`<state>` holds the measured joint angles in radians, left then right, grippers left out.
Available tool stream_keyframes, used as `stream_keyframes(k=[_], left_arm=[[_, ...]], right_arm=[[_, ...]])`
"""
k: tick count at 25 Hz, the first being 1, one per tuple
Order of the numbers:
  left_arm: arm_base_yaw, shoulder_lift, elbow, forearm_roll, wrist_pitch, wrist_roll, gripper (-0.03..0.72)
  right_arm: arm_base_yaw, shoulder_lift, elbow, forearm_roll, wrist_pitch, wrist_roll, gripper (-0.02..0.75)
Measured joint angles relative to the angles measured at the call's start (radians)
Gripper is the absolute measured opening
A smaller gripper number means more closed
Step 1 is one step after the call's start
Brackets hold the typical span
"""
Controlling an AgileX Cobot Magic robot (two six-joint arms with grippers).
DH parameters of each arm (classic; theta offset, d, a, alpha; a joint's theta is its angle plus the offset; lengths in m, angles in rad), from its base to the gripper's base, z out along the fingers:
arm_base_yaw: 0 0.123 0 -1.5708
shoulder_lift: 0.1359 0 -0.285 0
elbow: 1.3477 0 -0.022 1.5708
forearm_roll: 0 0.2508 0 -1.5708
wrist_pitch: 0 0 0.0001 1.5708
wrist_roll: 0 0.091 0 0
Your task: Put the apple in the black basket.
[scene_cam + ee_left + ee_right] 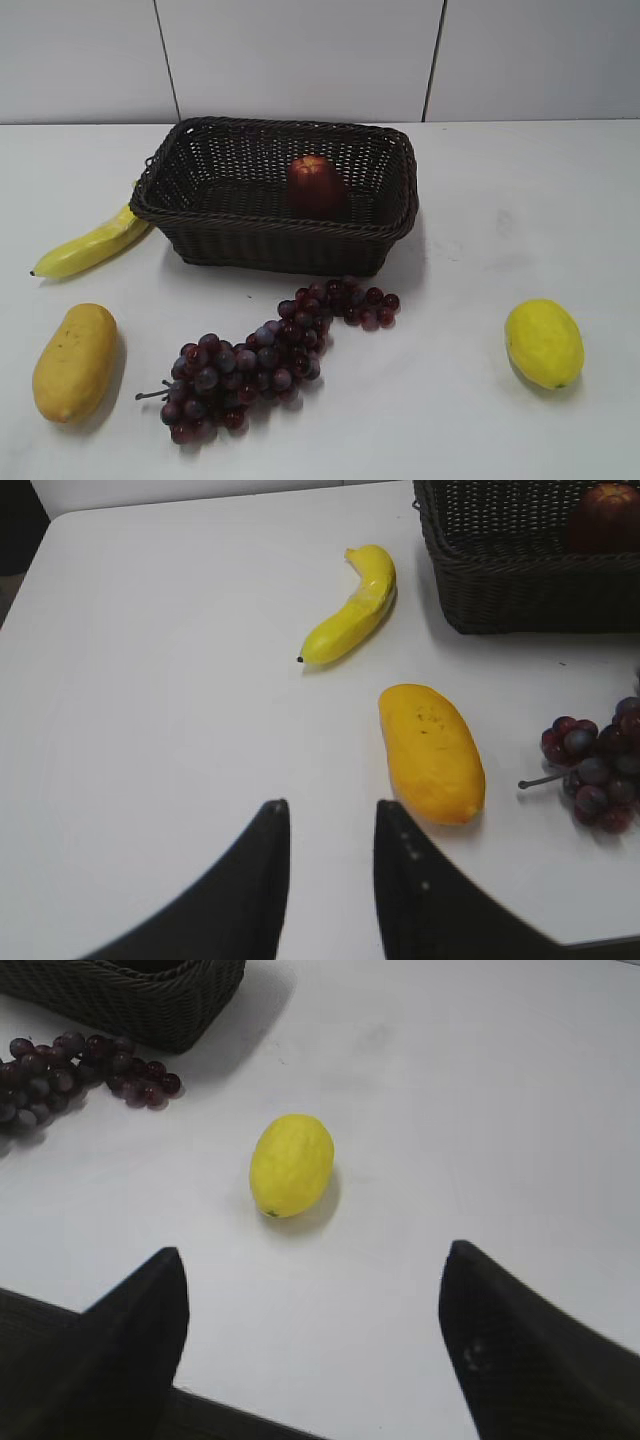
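Note:
The dark red apple [315, 185] sits inside the black basket [200, 225], right of its middle. In the left wrist view the apple [605, 515] shows at the top right inside the basket [510, 580]. A corner of the basket [150, 1005] shows at the top left of the right wrist view. My left gripper [330, 808] is open with a narrow gap and empty, high over bare table left of the mango. My right gripper [312, 1255] is wide open and empty, in front of the lemon. Neither gripper shows in the exterior view.
A banana [95, 243] lies against the basket's left side. A yellow-orange mango [75, 360] lies at front left. A grape bunch [270, 355] lies in front of the basket. A yellow lemon [543, 342] lies at front right. A white tiled wall stands behind.

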<state>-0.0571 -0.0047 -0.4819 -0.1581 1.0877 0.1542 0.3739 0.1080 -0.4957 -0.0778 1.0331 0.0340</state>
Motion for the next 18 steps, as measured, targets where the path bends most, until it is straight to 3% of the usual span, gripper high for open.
stream_keyframes(k=[11, 18], left_arm=[[0.000, 0.000, 0.000, 0.000, 0.000, 0.000, 0.224], [0.000, 0.000, 0.000, 0.000, 0.000, 0.000, 0.224]], right_arm=[[-0.006, -0.002, 0.000, 0.004, 0.003, -0.003, 0.584], [-0.159, -0.084, 0.000, 0.004, 0.003, -0.004, 0.584]])
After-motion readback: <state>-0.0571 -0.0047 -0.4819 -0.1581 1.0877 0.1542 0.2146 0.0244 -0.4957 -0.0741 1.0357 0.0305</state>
